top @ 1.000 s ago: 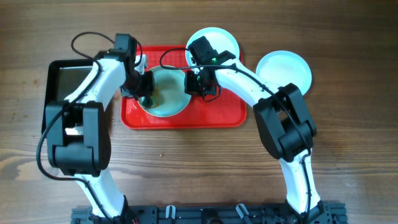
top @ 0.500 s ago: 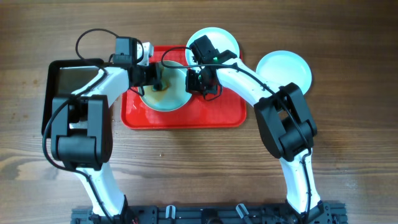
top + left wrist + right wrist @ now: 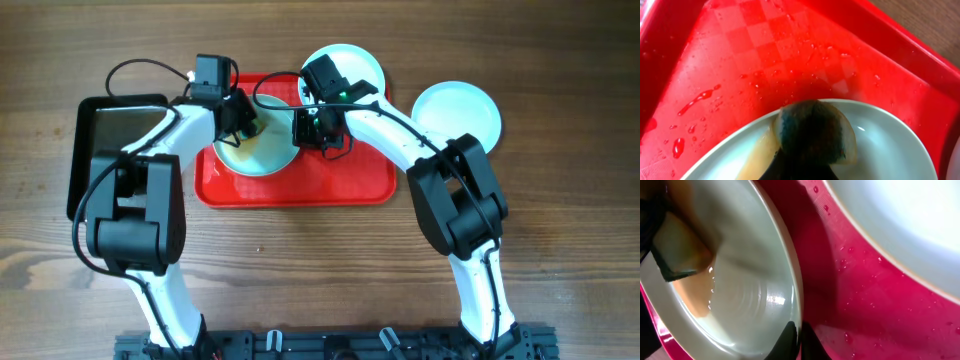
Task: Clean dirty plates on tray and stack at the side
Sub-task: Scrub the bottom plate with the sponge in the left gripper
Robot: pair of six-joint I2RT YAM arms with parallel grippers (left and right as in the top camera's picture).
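A mint-green plate lies on the left part of the red tray. Orange-brown sauce is smeared over it. My left gripper is shut on a yellow sponge with a dark scrub face and presses it on the plate's far side. My right gripper is shut on that plate's right rim. A second plate rests over the tray's far right corner. A third plate sits on the table to the right of the tray.
A black glossy pan lies on the table left of the tray. Water drops and red streaks cover the tray floor. The wooden table stretches in front of the tray.
My left gripper has swept the sponge from the plate's left side up to its far edge. My right gripper has stayed on the plate's rim.
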